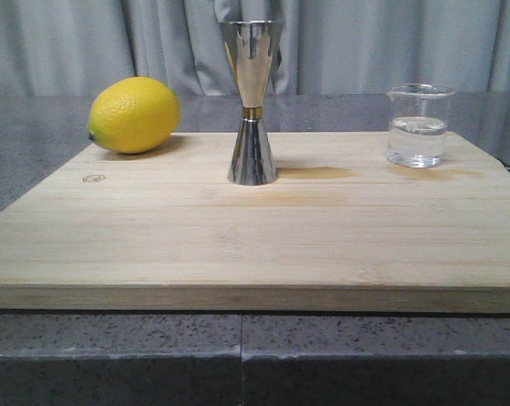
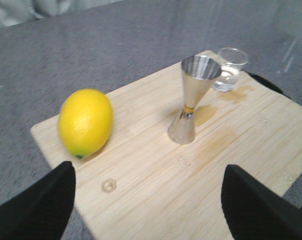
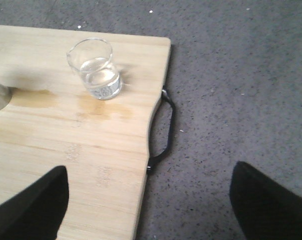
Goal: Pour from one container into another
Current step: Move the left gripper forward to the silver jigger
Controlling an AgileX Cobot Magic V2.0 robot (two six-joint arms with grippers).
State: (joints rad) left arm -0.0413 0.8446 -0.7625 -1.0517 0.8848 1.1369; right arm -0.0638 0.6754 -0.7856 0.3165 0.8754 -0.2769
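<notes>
A small clear glass beaker (image 1: 419, 125) with water in it stands upright at the back right of the bamboo board (image 1: 255, 237); the right wrist view shows the beaker (image 3: 94, 68) too. The tall steel jigger (image 1: 252, 101) with a gold band stands upright at the board's back middle, also seen as the jigger (image 2: 192, 99) in the left wrist view. My left gripper (image 2: 148, 205) is open above the board's near left part, well short of the jigger. My right gripper (image 3: 149, 205) is open over the board's right edge, apart from the beaker. Neither gripper shows in the front view.
A yellow lemon (image 1: 134, 114) lies at the board's back left, near the left gripper's side (image 2: 85, 121). A black handle (image 3: 163, 127) sticks out from the board's right edge. Damp stains (image 1: 318, 173) mark the wood beside the jigger and beaker. Grey speckled countertop (image 3: 231, 90) surrounds the board.
</notes>
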